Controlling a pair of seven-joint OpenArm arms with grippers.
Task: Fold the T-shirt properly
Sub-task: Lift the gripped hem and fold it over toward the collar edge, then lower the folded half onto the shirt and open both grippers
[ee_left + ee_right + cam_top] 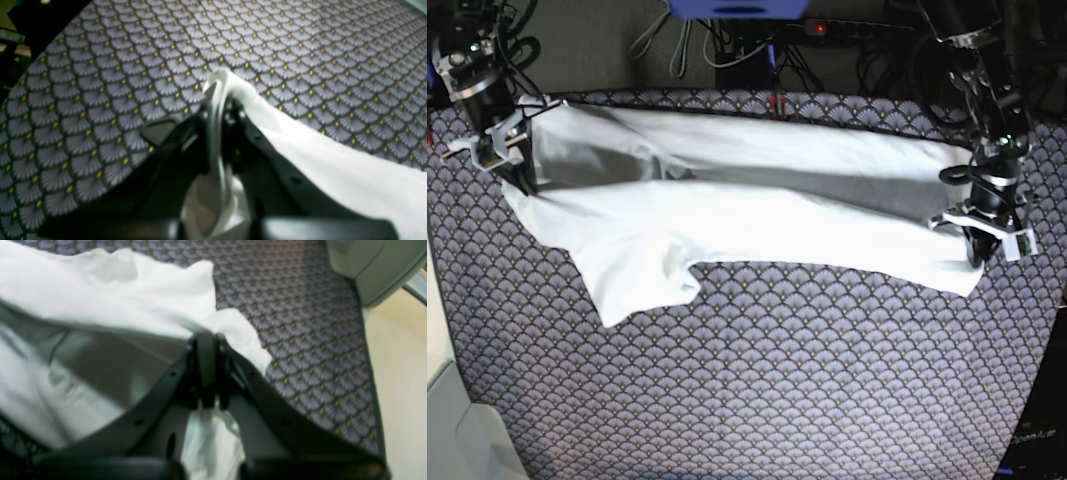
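Purple-grey cloth printed with a scallop pattern and small yellow dots (807,370) covers the whole table, and beyond its far edge black cables and a power strip with a red light (832,27) lie on a dark floor. Across the far half of the table stretches a plain white T-shirt (757,225), wrinkled, running almost from one side to the other. The part stretched between the grippers is lifted off the surface, casting a grey band of shadow along the middle, while one short sleeve (642,285) lies flat, pointing toward the near side. The left gripper (980,250), on the right of the base view, is clenched on a corner of the shirt; its wrist camera shows white fabric pinched between the closed fingers (218,110), with the rest draping away to the right. The right gripper (519,168), on the left of the base view, is likewise clamped on the opposite end; its wrist camera shows cloth bunched at the shut fingers (206,350) and hanging below them.
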